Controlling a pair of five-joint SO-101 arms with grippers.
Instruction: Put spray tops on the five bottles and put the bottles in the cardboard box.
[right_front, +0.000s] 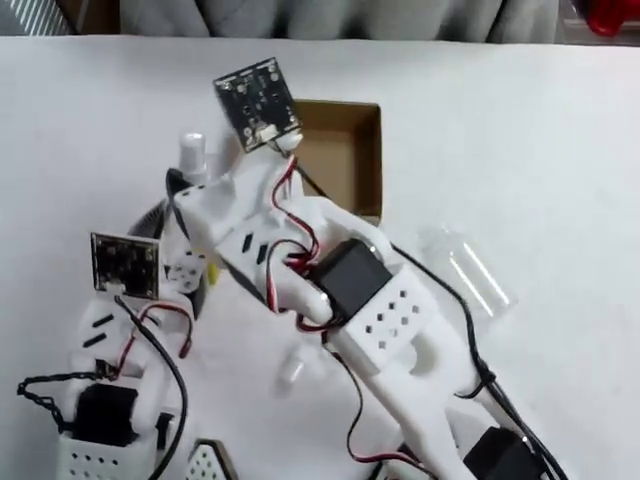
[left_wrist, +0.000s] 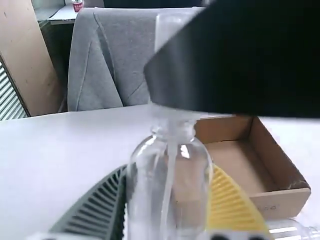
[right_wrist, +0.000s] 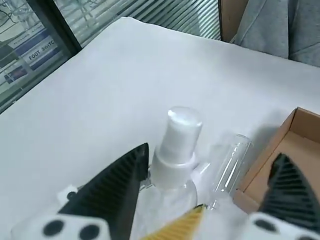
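Left gripper (left_wrist: 167, 197) clamped bottle (left_wrist: 170, 165) | right gripper (right_wrist: 212, 156) stood apart around spray top (right_wrist: 179, 137) | cardboard box (right_front: 372, 160) lay at bottle's 3 o'clock, high view.

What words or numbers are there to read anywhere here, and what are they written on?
"FOOT SWITC": on the blue and white sign behind the window glass. The rest of the word is hidden, and the smaller line above it is too blurred to read.
Faint mark on the front wall of the brown cardboard box: too blurred to read.
Tiny markings on the two black square circuit boards: too small to read.
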